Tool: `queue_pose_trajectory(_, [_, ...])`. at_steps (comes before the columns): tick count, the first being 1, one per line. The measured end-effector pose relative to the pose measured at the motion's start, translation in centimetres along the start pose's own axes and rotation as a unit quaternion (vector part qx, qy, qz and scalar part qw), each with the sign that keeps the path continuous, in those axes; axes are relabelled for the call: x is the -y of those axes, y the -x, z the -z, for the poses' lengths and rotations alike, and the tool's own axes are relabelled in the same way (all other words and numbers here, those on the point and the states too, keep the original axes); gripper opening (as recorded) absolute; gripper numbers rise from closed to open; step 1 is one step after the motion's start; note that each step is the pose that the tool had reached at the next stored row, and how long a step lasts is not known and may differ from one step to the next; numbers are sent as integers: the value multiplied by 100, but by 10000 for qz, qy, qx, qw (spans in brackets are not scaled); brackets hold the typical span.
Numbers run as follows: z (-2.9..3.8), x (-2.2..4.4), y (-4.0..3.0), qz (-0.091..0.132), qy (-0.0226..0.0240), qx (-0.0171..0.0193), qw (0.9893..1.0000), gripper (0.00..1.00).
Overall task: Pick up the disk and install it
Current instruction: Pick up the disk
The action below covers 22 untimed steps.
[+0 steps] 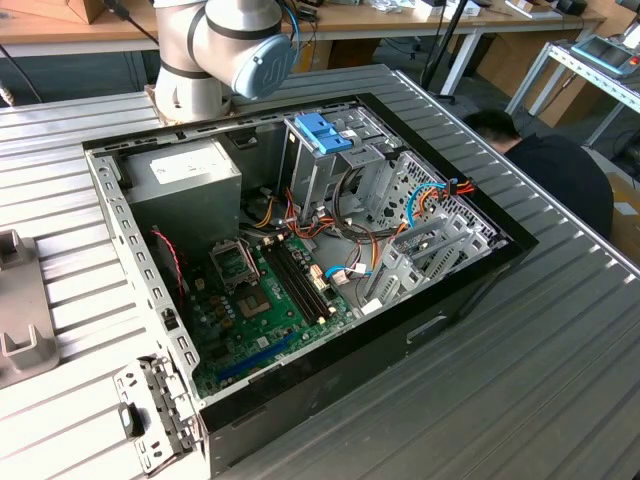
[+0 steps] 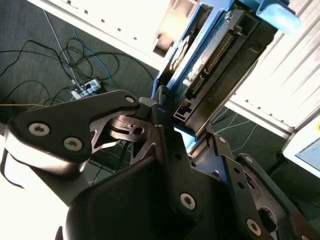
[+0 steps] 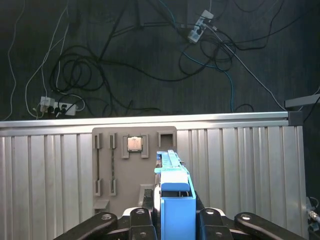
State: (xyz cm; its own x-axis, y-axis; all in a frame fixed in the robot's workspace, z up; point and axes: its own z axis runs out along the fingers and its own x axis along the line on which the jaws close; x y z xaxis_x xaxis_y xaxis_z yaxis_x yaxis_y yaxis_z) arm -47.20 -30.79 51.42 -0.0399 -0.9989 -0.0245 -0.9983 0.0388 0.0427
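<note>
In the first wrist view, the gripper is clamped on the disk, a finger on each side of its light blue carrier. Behind it, a grey holder lies on the ribbed table; the disk seems lifted clear of it. Farther off, cables sprawl across the dark floor.

One open computer case lies on one counter, holding one power supply and one blue latch. There is one robot arm, one disk, one grey tray with one chip on it, two power strips on the floor, and one person.
</note>
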Motion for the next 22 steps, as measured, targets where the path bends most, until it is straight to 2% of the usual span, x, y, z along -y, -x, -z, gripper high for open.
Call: queue_pose_trajectory(22, [5, 102, -12, 0, 0, 0, 10000, 37])
